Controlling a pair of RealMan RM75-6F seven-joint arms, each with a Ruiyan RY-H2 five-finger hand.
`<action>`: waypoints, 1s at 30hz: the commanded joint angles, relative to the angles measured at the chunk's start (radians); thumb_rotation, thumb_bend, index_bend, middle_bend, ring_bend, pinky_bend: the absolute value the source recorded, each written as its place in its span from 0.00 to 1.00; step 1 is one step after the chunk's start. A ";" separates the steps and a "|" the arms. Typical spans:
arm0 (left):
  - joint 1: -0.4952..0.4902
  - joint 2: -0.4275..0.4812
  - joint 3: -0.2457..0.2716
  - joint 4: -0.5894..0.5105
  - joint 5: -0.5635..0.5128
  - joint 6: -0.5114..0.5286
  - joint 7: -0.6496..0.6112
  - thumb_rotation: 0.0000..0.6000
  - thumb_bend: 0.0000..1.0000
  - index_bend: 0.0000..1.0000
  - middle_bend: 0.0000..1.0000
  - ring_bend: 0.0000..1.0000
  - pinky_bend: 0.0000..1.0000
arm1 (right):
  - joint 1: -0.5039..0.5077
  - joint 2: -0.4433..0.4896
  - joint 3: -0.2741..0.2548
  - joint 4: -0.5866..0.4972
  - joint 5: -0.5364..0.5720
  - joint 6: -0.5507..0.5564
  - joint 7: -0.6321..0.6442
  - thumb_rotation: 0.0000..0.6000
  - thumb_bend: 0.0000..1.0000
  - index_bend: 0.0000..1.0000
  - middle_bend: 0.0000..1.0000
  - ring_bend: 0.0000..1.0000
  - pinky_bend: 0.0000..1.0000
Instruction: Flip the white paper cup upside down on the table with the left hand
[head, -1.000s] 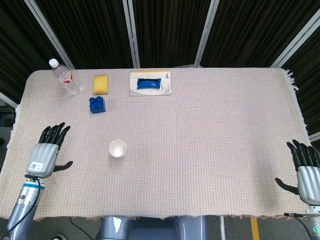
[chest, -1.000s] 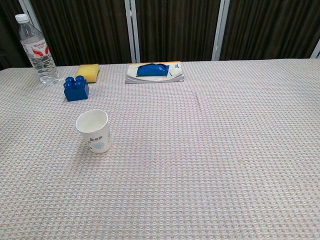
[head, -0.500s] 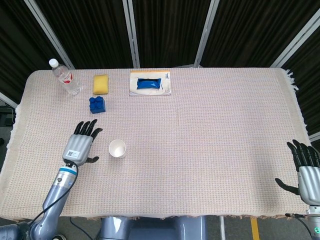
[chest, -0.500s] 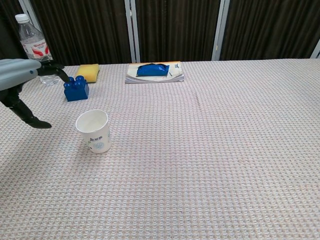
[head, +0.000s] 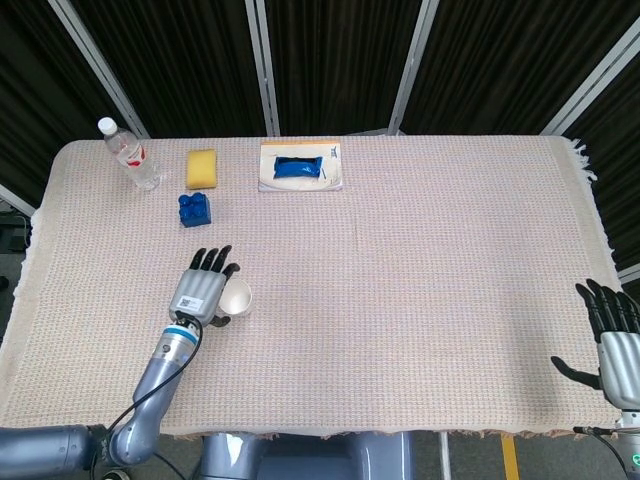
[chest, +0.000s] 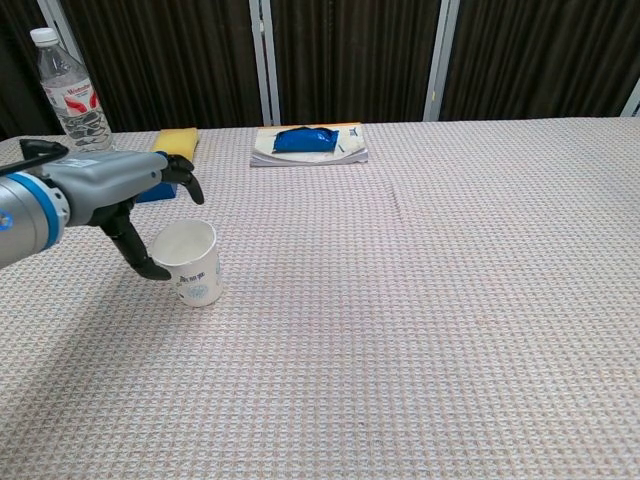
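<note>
On the left half of the cloth-covered table (head: 420, 300), the white paper cup (chest: 189, 262) stands upright, mouth up, w/ the robot's left hand (head: 203, 288) right beside it; fingers (head: 213, 259) are spread and extended, thumb (chest: 137, 250) reaching down along the cup's left side, nothing gripped yet, and whether thumb actually touches the cup wall cannot be told. In the chest view the hand (chest: 110, 185) sits just above and left of the cup rim. The right hand (head: 615, 335) hovers at the table's far right edge, near the front corner, fingers apart and holding nothing, well apart from the cup. Toward the back edge, left to right: a water bottle (head: 128, 153) near the back-left corner, a yellow sponge (head: 201, 168), a blue toy block (head: 194, 209) just in front of the sponge, and a blue packet (head: 298, 169) lying on a white card (head: 334, 178) near mid-table. The block is the closest item to the cup, w/ a gap of bare cloth between them. Open cloth stretches to the cup's right and front, across the centre and right side of the table; the front edge lies a short way behind the left wrist.
</note>
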 joint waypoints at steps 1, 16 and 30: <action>-0.033 -0.034 0.001 0.031 -0.029 0.014 0.023 1.00 0.07 0.22 0.00 0.00 0.00 | 0.001 0.003 0.000 0.001 0.001 -0.003 0.006 1.00 0.00 0.00 0.00 0.00 0.00; -0.071 -0.049 0.035 0.065 -0.074 0.053 0.008 1.00 0.16 0.45 0.00 0.00 0.00 | 0.001 0.005 -0.003 -0.001 -0.004 -0.003 0.007 1.00 0.00 0.00 0.00 0.00 0.00; 0.024 -0.051 0.051 0.144 0.190 -0.031 -0.482 1.00 0.16 0.45 0.00 0.00 0.00 | 0.003 0.003 -0.002 -0.003 0.001 -0.009 0.002 1.00 0.00 0.00 0.00 0.00 0.00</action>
